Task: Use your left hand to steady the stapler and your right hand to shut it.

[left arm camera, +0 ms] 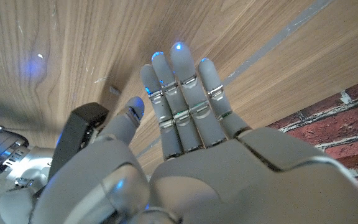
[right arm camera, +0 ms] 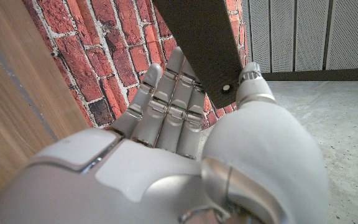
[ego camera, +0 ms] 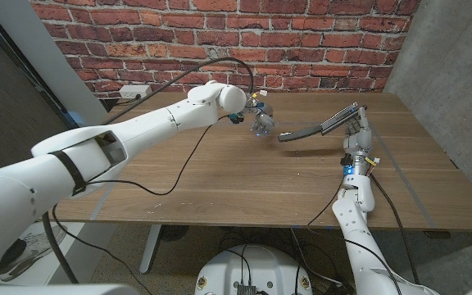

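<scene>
The black stapler (ego camera: 314, 129) stretches as a long dark bar across the middle of the wooden table (ego camera: 220, 188), its low end toward my left hand and its other end raised. My right hand (ego camera: 353, 138) pinches that raised end: the stapler's bar (right arm camera: 197, 37) runs between thumb and fingers of my right hand (right arm camera: 166, 149). My left hand (ego camera: 260, 120) hovers just beside the low end with fingers straight and spread. The stapler's end (left arm camera: 78, 135) sits next to the thumb of my left hand (left arm camera: 185, 137); contact is unclear.
A black cable (ego camera: 164, 187) loops over the table's left half beneath my left arm. A white power strip (ego camera: 134, 90) sits at the brick wall behind the table. The table's right edge (ego camera: 433, 156) runs close to my right arm.
</scene>
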`<move>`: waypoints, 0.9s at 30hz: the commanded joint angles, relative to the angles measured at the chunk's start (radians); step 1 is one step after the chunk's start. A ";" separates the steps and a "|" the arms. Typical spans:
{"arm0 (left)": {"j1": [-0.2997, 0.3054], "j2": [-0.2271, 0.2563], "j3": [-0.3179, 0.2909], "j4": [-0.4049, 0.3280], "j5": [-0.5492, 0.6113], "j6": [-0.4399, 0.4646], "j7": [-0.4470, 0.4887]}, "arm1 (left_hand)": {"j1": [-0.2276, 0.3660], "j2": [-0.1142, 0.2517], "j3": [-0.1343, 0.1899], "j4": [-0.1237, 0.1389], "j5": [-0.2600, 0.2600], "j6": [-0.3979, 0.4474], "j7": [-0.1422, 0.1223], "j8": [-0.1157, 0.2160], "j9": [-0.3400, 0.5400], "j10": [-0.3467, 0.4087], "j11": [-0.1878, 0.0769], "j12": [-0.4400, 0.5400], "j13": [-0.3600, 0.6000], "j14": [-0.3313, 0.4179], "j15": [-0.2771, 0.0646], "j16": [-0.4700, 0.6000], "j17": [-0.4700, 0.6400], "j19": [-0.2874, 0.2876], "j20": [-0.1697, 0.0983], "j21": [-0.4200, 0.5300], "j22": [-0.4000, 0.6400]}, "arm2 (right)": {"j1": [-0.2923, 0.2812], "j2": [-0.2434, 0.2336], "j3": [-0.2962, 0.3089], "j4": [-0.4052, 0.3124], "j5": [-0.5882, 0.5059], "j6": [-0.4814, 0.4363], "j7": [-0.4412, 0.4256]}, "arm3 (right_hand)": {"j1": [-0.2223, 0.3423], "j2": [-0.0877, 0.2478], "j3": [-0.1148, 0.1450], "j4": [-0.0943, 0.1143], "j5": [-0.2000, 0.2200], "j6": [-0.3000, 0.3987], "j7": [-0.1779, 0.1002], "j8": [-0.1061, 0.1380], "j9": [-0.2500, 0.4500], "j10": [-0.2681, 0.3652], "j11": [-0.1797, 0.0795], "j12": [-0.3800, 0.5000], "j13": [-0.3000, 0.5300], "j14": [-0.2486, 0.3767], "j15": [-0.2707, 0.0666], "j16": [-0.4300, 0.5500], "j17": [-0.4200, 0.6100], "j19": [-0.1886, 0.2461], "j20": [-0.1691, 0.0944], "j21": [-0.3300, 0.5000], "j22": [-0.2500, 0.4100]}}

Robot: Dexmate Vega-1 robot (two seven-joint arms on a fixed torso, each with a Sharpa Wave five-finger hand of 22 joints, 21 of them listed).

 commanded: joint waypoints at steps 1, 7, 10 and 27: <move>0.130 0.045 -0.148 -0.027 -0.219 -0.069 0.174 | 0.006 -0.038 -0.017 0.004 0.009 -0.081 0.015 -0.067 -0.046 -0.059 -0.004 -0.060 -0.046 -0.033 0.000 -0.039 -0.037 -0.015 -0.018 -0.004 -0.002 | 0.002 0.020 0.022 -0.003 0.012 -0.013 0.027 | 0.132 0.128 0.007 0.012 0.005 0.112 -0.107 0.000 0.004 0.032 -0.033 0.004 0.005 -0.002 -0.102 0.000 0.004 -0.004 -0.084 0.010 0.004; 0.178 0.049 -0.204 -0.024 -0.334 -0.089 0.199 | -0.004 -0.094 -0.045 0.017 0.017 -0.187 -0.004 -0.159 -0.093 -0.150 -0.003 -0.144 -0.103 -0.118 0.010 -0.119 -0.094 -0.065 -0.001 -0.019 -0.005 | 0.009 0.033 0.032 0.002 0.024 -0.010 0.043 | 0.135 0.130 0.004 0.015 0.005 0.111 -0.107 -0.002 0.006 0.031 -0.037 0.005 0.008 -0.002 -0.102 -0.002 0.006 -0.008 -0.084 0.016 0.004; 0.199 0.055 -0.223 -0.026 -0.374 -0.094 0.211 | -0.025 -0.125 -0.065 0.029 0.020 -0.212 -0.008 -0.188 -0.105 -0.202 0.007 -0.184 -0.124 -0.165 0.010 -0.164 -0.124 -0.098 0.010 -0.031 -0.007 | 0.015 0.043 0.039 0.003 0.036 -0.007 0.054 | 0.136 0.130 0.003 0.016 0.005 0.110 -0.108 -0.003 0.006 0.031 -0.038 0.004 0.008 -0.002 -0.102 -0.002 0.008 -0.011 -0.085 0.018 0.004; 0.320 0.069 -0.307 0.001 -0.571 -0.177 0.252 | -0.060 -0.254 -0.222 0.005 0.062 -0.548 -0.034 -0.414 -0.112 -0.577 0.023 -0.444 -0.218 -0.568 0.063 -0.522 -0.353 -0.314 0.077 -0.161 -0.019 | 0.074 0.110 0.106 0.034 0.120 0.040 0.158 | 0.145 0.130 -0.005 0.020 0.005 0.119 -0.110 -0.008 0.007 0.036 -0.035 0.004 0.006 -0.003 -0.103 -0.011 0.011 -0.021 -0.090 0.036 0.002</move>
